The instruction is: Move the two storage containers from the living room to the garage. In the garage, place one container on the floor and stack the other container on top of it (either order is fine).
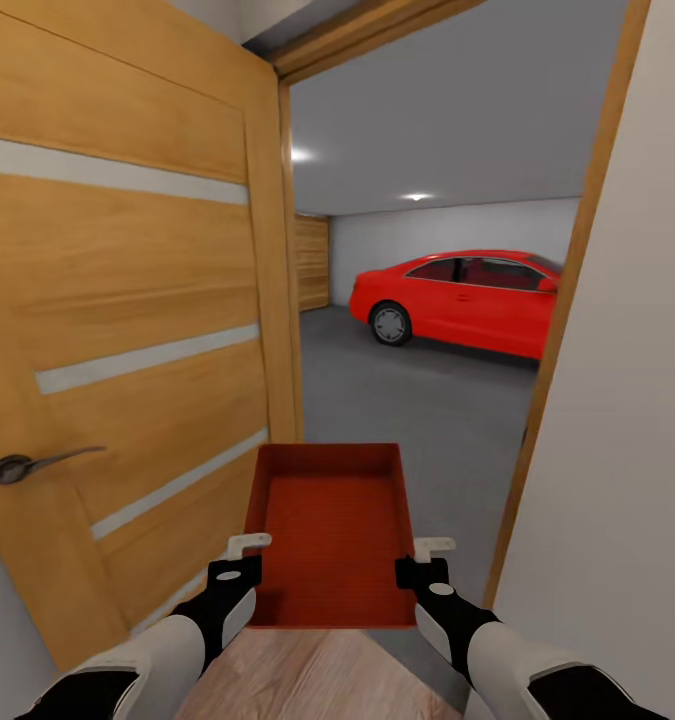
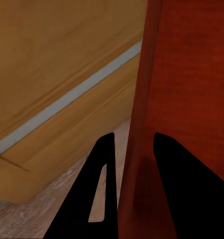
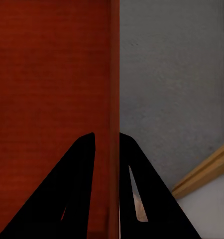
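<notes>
Far left: an orange-wood door (image 1: 127, 330) swung open, with pale glass slats and a dark handle (image 1: 37, 463). Next to it, low down: the left gripper (image 1: 241, 556) pinching the left wall of an orange-red storage container (image 1: 327, 530), one finger (image 2: 97, 194) outside the wall and one inside. In the middle: that open-top container held up level between both arms, right at the doorway, over the edge where light wood planks (image 1: 297, 680) meet the dark grey floor (image 1: 427, 410) of the garage. On its right wall: the right gripper (image 1: 427, 558) clamped the same way, with the thin wall squeezed between two black fingers (image 3: 72, 194). Farther back and to the right: a bright red car (image 1: 457, 298) parked by the pale grey wall. Far right: the wooden door frame (image 1: 567, 300).
</notes>
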